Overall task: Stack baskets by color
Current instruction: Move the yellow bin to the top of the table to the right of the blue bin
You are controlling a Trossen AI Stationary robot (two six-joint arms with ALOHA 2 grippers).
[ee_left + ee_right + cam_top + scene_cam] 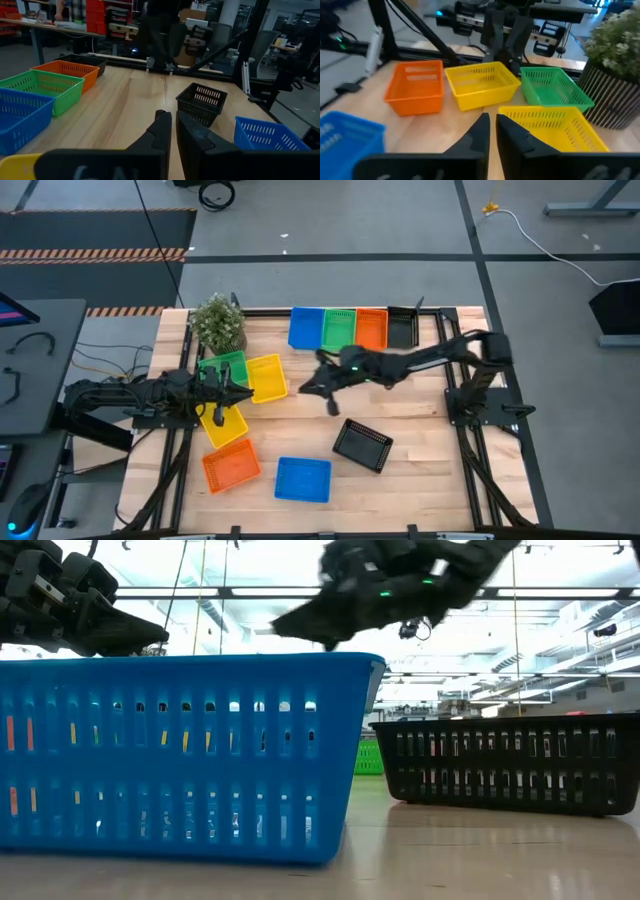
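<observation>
Four baskets stand in a row along the far edge: blue (305, 327), green (338, 328), orange (371, 329) and black (402, 328). At the left lie a green basket (224, 368), two yellow ones (266, 377) (224, 425) and an orange one (231, 467). A blue basket (303, 479) and a black one (362, 445) sit near the front. My right gripper (318, 387) hovers above mid-table, pointing toward the left baskets, fingers (480, 130) close together and empty. My left gripper (238, 394) waits shut at the left, over the yellow baskets.
A potted plant (218, 322) stands at the far left corner, beside the green basket. Bare wood (420, 430) lies between the far row and the front baskets. In the low view the front blue basket (180, 760) and the black basket (510, 765) fill the foreground.
</observation>
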